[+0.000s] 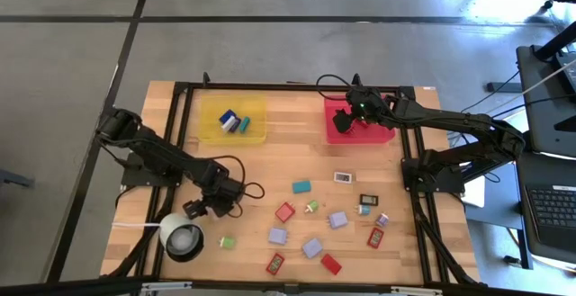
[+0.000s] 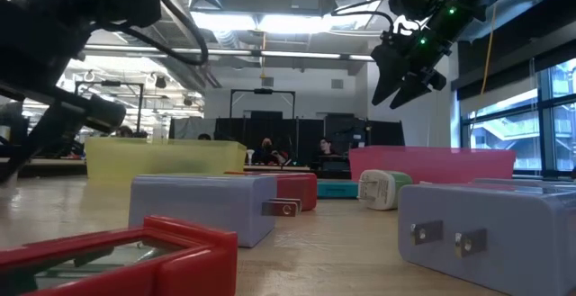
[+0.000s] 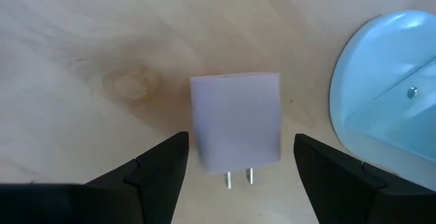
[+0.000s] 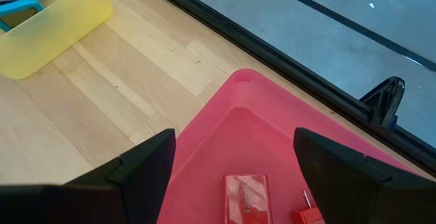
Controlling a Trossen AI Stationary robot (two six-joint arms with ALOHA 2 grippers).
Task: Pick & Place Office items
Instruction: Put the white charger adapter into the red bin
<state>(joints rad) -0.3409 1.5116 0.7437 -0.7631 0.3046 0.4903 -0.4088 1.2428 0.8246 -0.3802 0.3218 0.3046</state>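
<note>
Near the worktop's (image 1: 270, 152) front-left corner, the left tool (image 3: 238, 157) hangs spread over a lilac plug (image 3: 236, 120) lying flat: light, stiff, smooth, best pinched across its sides. Over the red tray (image 4: 225, 142), the right tool (image 4: 235, 163) hangs spread, empty.

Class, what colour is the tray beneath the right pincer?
Red-pink tray, clearest in the right wrist view.

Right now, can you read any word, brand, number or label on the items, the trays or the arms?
None can be read in any view.
Lilac charger under the open left tool: plain face, no print.
Red item in the red tray below the open right tool: faint marking, too blurred to read.
Yellow tray: no label visible.
</note>
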